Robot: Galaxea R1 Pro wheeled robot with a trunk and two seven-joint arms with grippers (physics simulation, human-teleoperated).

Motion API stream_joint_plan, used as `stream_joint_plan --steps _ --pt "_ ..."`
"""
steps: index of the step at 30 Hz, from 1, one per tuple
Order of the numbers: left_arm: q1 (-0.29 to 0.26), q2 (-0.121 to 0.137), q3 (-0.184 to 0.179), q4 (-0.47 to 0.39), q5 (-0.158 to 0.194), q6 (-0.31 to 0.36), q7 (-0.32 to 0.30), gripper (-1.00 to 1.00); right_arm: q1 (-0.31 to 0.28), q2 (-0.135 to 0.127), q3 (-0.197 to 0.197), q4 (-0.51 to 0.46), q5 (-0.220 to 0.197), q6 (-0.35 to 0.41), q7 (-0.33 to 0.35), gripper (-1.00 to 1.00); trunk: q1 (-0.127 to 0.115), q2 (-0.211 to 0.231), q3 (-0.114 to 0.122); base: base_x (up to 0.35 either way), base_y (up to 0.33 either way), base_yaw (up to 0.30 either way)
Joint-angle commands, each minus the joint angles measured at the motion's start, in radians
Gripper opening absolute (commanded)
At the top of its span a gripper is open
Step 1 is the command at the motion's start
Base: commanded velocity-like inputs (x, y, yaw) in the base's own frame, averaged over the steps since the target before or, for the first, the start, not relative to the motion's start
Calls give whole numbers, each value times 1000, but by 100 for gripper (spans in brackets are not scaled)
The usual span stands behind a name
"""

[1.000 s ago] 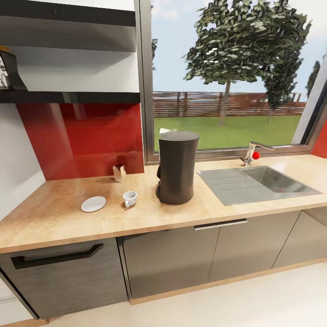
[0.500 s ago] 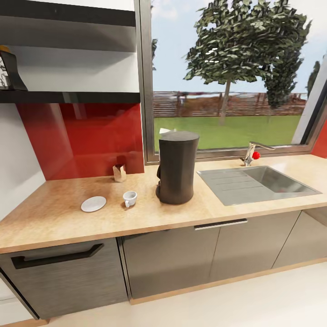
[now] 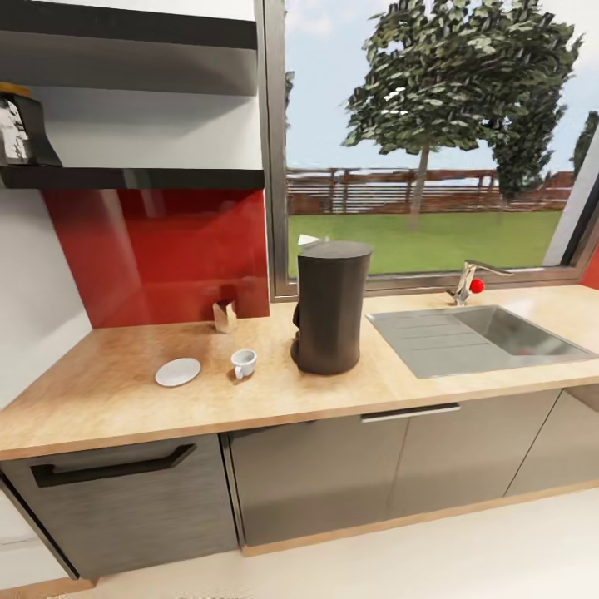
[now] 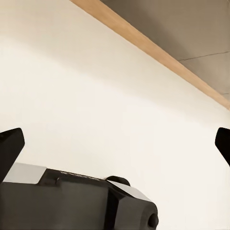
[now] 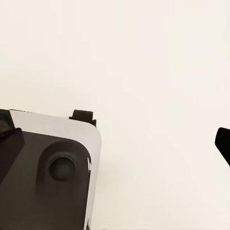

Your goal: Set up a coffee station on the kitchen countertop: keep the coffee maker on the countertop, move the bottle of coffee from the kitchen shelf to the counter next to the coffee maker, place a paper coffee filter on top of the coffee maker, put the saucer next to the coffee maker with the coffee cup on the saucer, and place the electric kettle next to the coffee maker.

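Note:
The tall dark coffee maker stands on the wood-grain kitchen countertop, in front of the window. To its left sit the white coffee cup and, apart from it, the empty saucer. The tan paper coffee filter stands against the red backsplash. The bottle of coffee rests on the black kitchen shelf at the far left. The electric kettle is out of view. My left gripper and right gripper hang open over pale floor, holding nothing.
A steel sink with a faucet is set into the counter right of the coffee maker. Dark grey cabinets run below the counter. My own dark base shows under the right gripper.
The whole head view has shifted slightly, so the camera moved. Nothing on the counter or shelf has moved.

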Motion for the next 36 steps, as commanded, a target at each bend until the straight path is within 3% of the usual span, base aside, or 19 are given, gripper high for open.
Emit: stream_joint_plan --steps 1,11,36 --pt "-1 0 -8 1 4 -7 -1 100 0 0 5 0 1 -3 0 100 0 -1 -1 0 0 243" --pt "-1 0 -8 1 4 -7 -1 100 0 0 8 0 1 -3 0 100 0 -1 -1 0 36 193" --pt "0 2 0 -1 4 -7 0 100 0 4 14 3 8 -2 1 100 0 -1 -1 0 301 5"
